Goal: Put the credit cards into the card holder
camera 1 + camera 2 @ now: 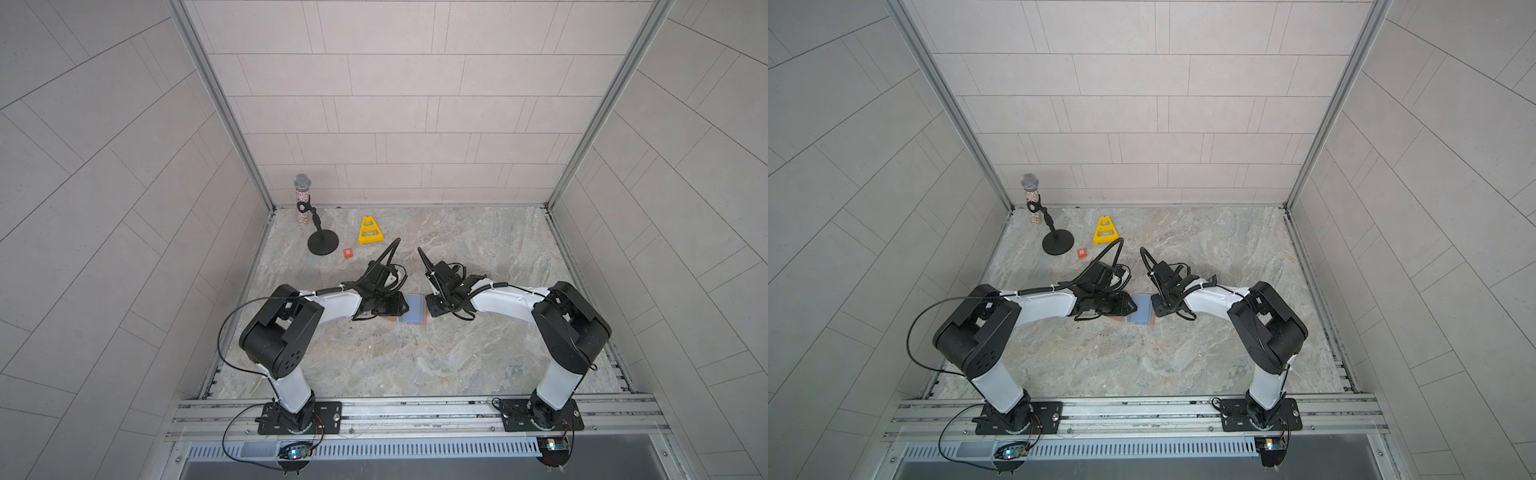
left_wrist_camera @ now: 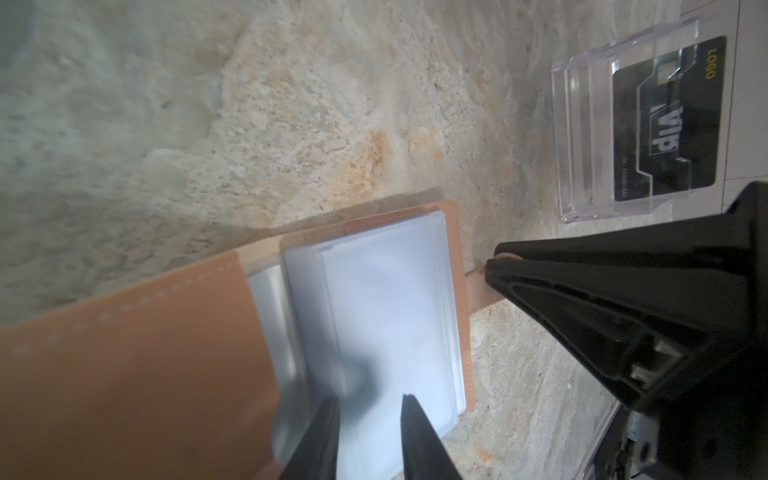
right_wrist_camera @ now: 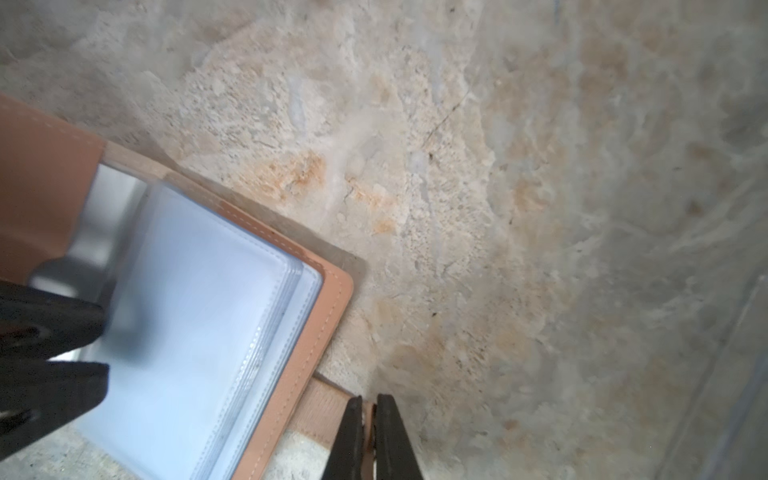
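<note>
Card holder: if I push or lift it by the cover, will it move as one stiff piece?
Probably not. The card holder folds: one tan cover looks raised while the other lies flat, so expect hinging. Its clear sleeves fan loosely and look floppy and likely slick. The right gripper, pinching the thin snap tab, probably anchors it only weakly.

- Your white-and-black left arm (image 1: 332, 305) reaches inward, elbow bent; the black left gripper (image 2: 370, 399) angles downward, jaws partly apart.
- Your matching right arm (image 1: 507, 297) mirrors it (wrists nearly meeting); the black right gripper (image 3: 371, 398) is pinched on the snap tab (image 3: 328, 409) of the tan-pink leather-like card holder (image 3: 330, 299).
</note>
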